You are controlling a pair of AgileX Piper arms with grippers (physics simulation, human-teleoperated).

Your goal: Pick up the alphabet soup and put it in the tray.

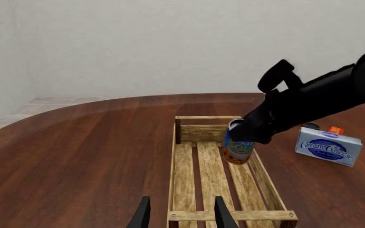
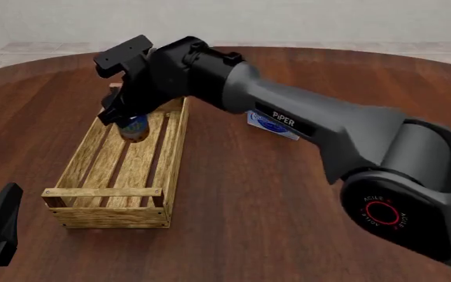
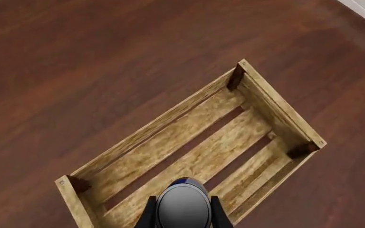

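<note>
Two arms are mine, and the right one reaches across the desk (image 2: 288,223) to hang over the tray (image 2: 92,147), its fingers (image 3: 212,211) clamped on either side of the soup (image 2: 135,128). The can is held above the tray's middle, inside the line of the tray's walls; from my left wrist camera it hangs slightly tilted over the slats (image 1: 236,148), well short of the tray's far wall, and I cannot tell whether its base touches the wood. From my right wrist camera I look straight down on the can's grey round top (image 3: 182,205), with the tray's slatted bottom (image 3: 189,156) spread beneath it. My left fingers (image 1: 220,213) stand apart and hold nothing, near the tray's near end, off the corner nearest my left arm. A cream cheese box (image 1: 328,146) lies on the desk well to the right of the tray, with something small and orange (image 1: 336,129) just behind it.
</note>
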